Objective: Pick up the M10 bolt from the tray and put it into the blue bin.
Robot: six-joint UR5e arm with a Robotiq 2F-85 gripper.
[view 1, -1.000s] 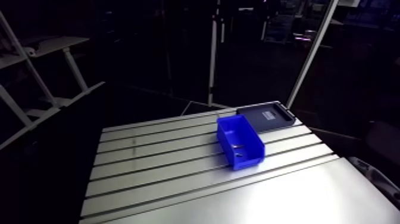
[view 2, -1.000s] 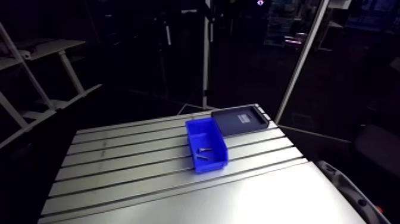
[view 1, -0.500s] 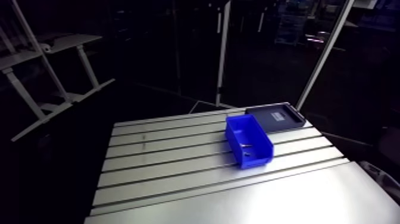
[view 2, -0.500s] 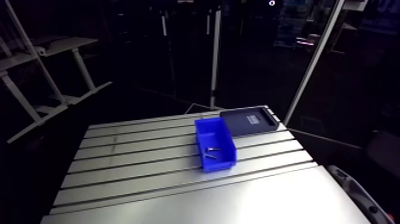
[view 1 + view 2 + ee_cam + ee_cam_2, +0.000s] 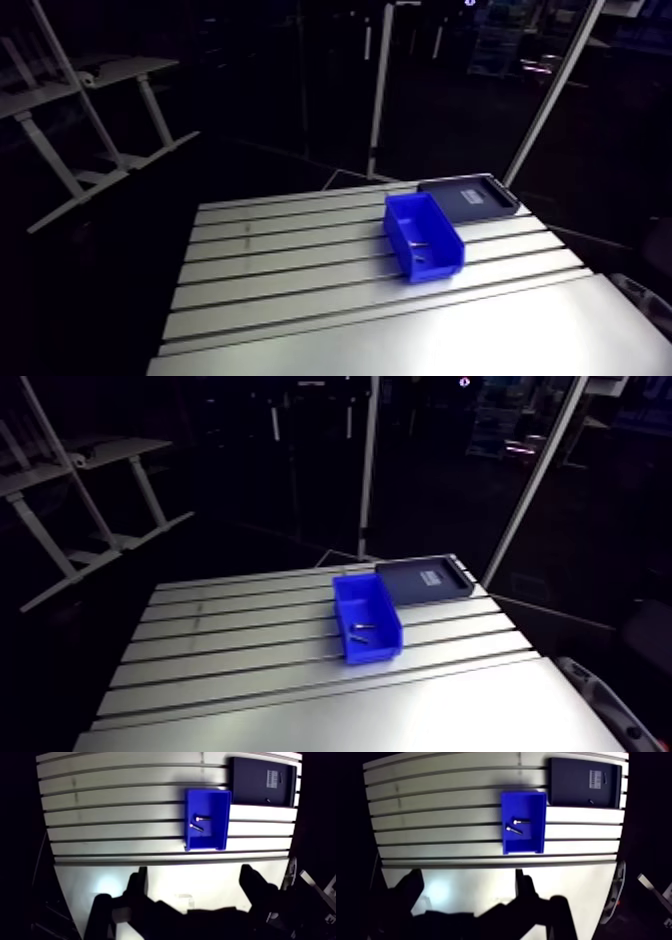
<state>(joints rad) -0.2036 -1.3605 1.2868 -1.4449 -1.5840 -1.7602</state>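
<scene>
Gripper (image 5: pixel 192 874) hangs wide open and empty, so picking seems next: descend to the tray (image 5: pixel 465 195), right of centre in the arm view, behind the blue bin (image 5: pixel 437 268).

The fingers (image 5: pixel 139 888) are showing only as dark shapes, and the picture's edge is cutting off their lower parts. They are hiding some of the bench (image 5: pixel 115 817) under them. On the dark tray (image 5: pixel 250 782), a white label (image 5: pixel 272 777) is looking too tiny to read, and a little speck (image 5: pixel 268 800) is looking too small to name. In the blue bin (image 5: pixel 222 812), the bolt nearer the tray (image 5: pixel 202 817) and the bolt nearer the fingers (image 5: pixel 196 827) are looking too small to tell which is the M10.
</scene>
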